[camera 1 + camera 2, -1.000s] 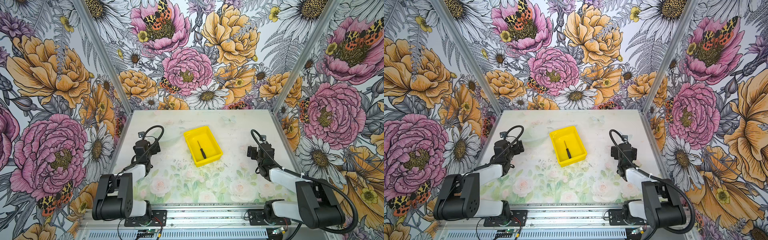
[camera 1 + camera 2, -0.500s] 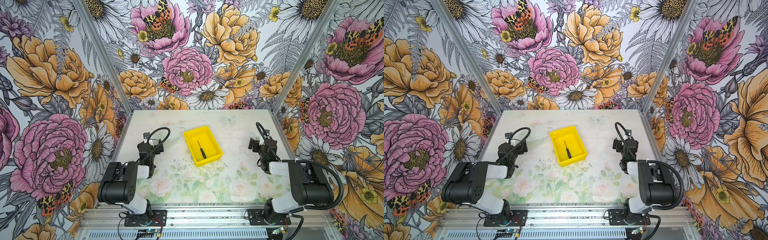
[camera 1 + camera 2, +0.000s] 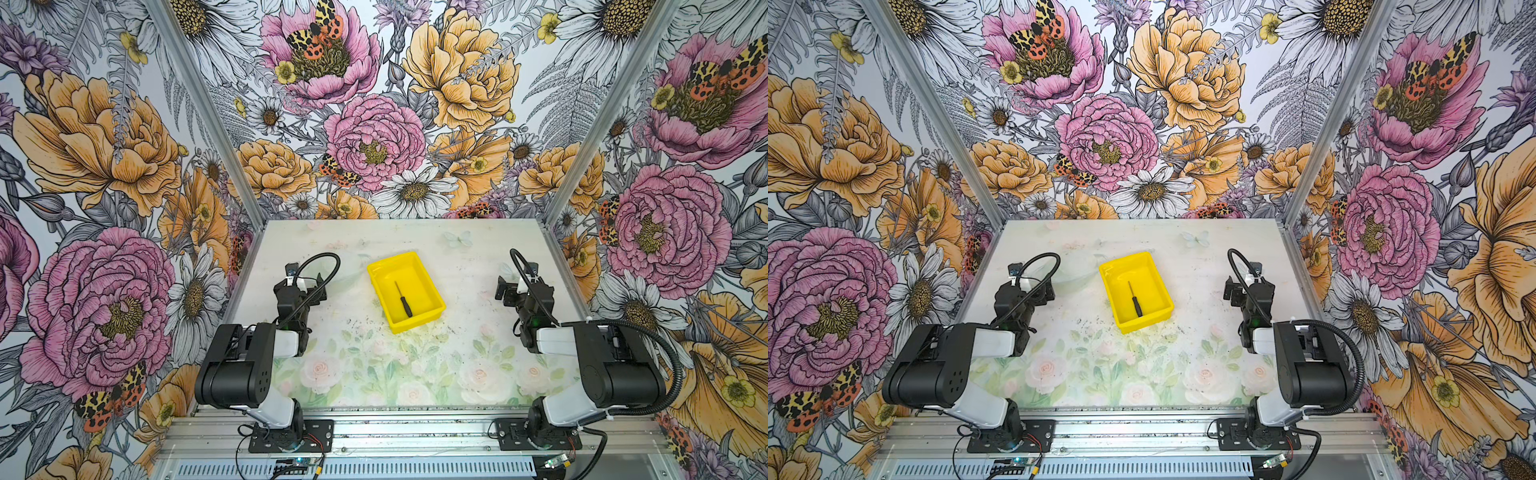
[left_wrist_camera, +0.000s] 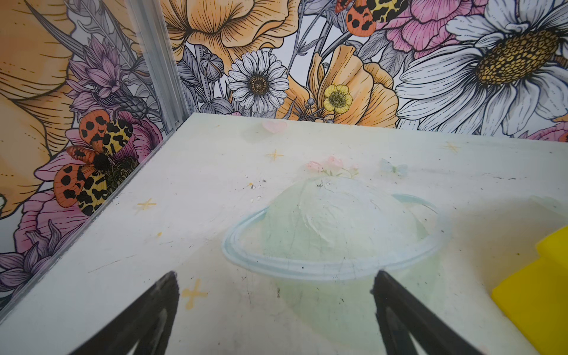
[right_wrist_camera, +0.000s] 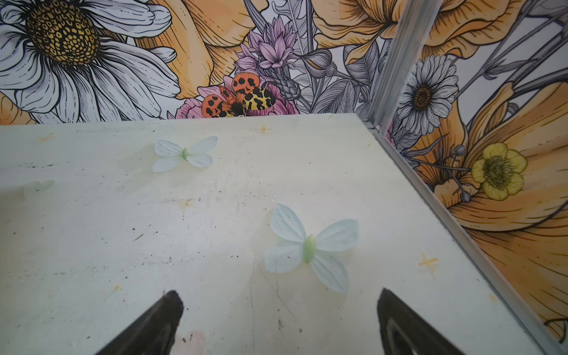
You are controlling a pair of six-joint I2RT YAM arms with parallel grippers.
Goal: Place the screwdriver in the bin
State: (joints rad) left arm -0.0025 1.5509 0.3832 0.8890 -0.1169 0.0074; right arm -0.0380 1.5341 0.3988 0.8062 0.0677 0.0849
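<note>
The yellow bin (image 3: 420,322) (image 3: 1144,322) stands mid-table, turned slightly askew. The black-handled screwdriver (image 3: 403,299) (image 3: 1135,298) lies flat on its floor, in both top views. My left gripper (image 3: 305,283) (image 3: 1030,286) sits low, left of the bin and well apart from it. In the left wrist view it (image 4: 275,273) is open over bare table, with a corner of the bin (image 4: 541,295) at the edge of the picture. My right gripper (image 3: 519,286) (image 3: 1246,286) sits right of the bin. It (image 5: 279,292) is open with nothing between its fingers.
Flowered walls with metal corner posts (image 3: 552,199) close in the table on three sides. Both arms are folded low near the front rail (image 3: 395,428). The table print shows a ringed planet (image 4: 335,233) and pale butterflies (image 5: 310,249).
Both arms have shifted a little at the elbows. The grippers stay open at the bin's sides. The screwdriver and the bin have not moved.
</note>
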